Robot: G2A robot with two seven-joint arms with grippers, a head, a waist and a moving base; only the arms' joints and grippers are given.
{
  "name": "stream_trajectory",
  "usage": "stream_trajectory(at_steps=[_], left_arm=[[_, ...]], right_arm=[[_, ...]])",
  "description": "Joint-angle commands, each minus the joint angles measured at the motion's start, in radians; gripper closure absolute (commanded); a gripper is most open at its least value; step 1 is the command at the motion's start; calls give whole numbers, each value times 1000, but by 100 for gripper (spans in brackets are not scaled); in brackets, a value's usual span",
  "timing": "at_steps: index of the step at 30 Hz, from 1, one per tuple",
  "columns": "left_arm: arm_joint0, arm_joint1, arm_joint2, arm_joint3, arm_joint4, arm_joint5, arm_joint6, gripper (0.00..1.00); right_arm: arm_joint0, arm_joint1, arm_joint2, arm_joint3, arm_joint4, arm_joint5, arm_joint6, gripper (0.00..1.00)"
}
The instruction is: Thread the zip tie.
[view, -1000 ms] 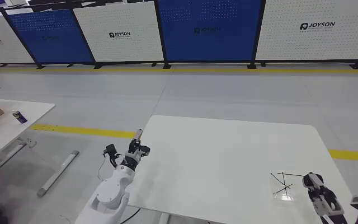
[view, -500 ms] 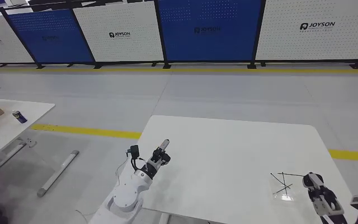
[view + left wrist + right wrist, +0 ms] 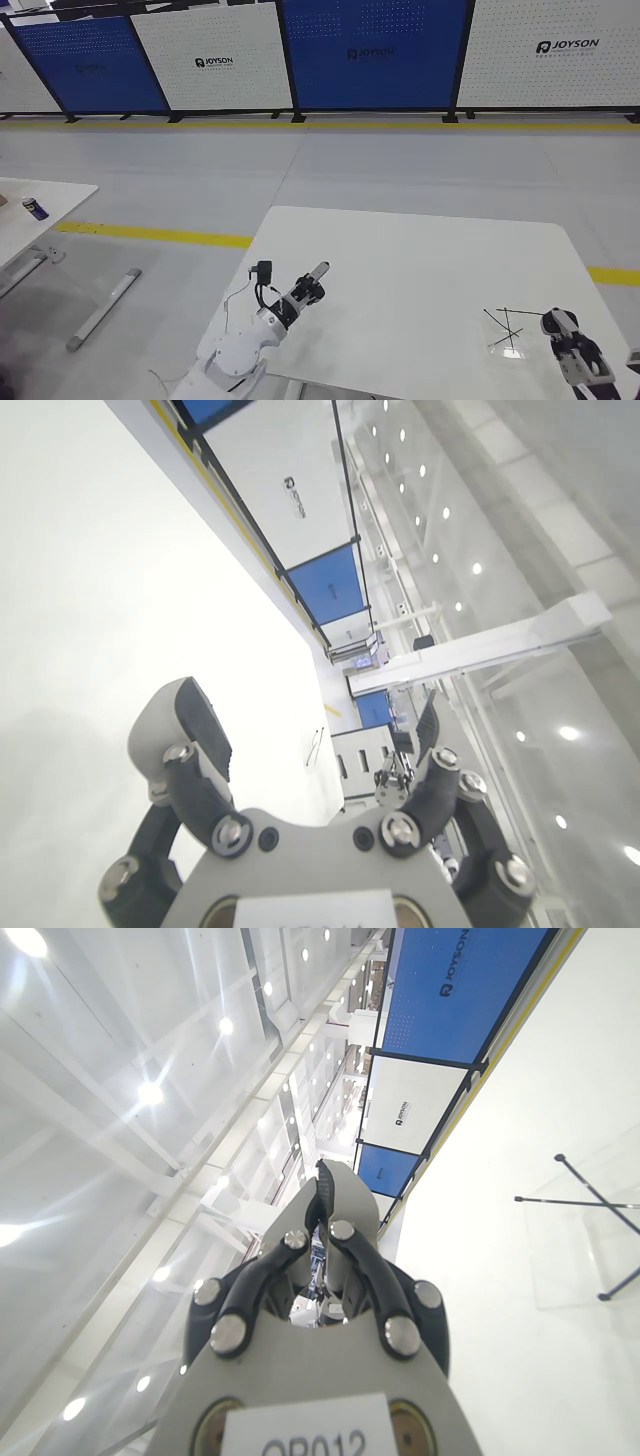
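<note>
We find the left pincer (image 3: 310, 705) released over the left side of the surface (image 3: 420, 280). We find the right pincer (image 3: 324, 1183) clenched just beside the crossed zip ties (image 3: 507, 328), which lie near the right edge.

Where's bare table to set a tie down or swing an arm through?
Bare: the whole middle and far side of the white table, between the left gripper at the near left edge and the zip ties. Crowded: the near right corner, where the ties cross on a clear sheet beside the right gripper.
</note>
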Motion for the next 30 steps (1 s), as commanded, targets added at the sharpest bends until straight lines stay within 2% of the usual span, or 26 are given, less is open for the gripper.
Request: stream_trajectory(at_steps=[1, 3, 5, 10, 14, 17, 19, 28, 30], left_arm=[[-28, -3, 38, 23, 12, 2, -25, 0], [-55, -7, 66, 50, 2, 6, -60, 0], [-72, -8, 75, 73, 7, -4, -60, 0], [-72, -8, 75, 73, 7, -4, -60, 0], [-72, -8, 75, 73, 7, -4, -60, 0], [-72, -8, 75, 73, 7, -4, -60, 0], [-72, -8, 75, 73, 7, -4, -60, 0], [-72, -8, 75, 73, 7, -4, -60, 0], [-70, -8, 86, 67, -17, -8, -99, 0]], right_arm=[[0, 0, 0, 0, 0, 0, 0, 100], [0, 0, 0, 0, 0, 0, 0, 100], [0, 0, 0, 0, 0, 0, 0, 100], [1, 0, -1, 0, 5, 2, -1, 100], [-10, -8, -6, -63, 25, 0, -6, 100], [-15, -19, -43, -100, 1, 0, -28, 100], [-4, -24, -81, -90, -50, 0, -41, 100], [-4, -24, -81, -90, -50, 0, -41, 100], [-4, -24, -81, -90, -50, 0, -41, 100]])
